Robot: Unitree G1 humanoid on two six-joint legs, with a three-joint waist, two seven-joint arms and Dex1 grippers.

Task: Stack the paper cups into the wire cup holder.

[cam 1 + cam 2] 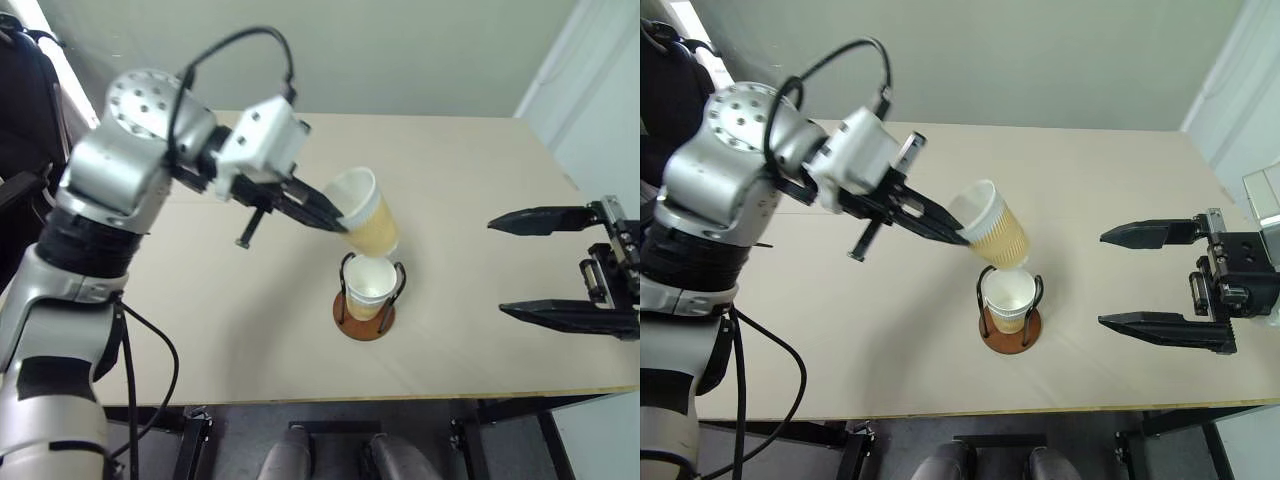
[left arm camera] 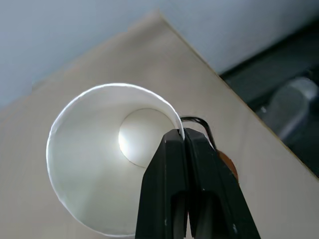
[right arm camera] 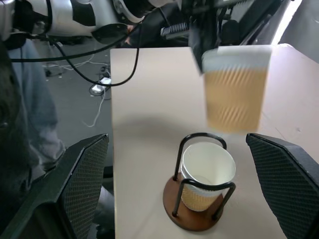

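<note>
The left gripper point(image 1: 338, 219) pinches a tilted cup's point(image 1: 367, 221) rim just above the holder point(image 1: 365, 303), which holds nested cups point(image 1: 369, 287), their count unclear. The right gripper point(image 1: 530, 266) waits spread, partly cut off.

Even, bright indoor light; soft shadows on pale beige tabletop point(image 1: 480, 200). Tan ribbed paper cup with white rim point(image 3: 234, 89) motion-blurred in right wrist view. Window glare upper left of head views.

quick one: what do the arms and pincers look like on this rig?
Left arm: silver-grey shells, a round drilled wrist-end cap, black joints, black cable looping overhead. White wrist block, then the left pincer with two slim black fingers. Right pincer: long black tapered fingers with mesh-textured pads.
</note>
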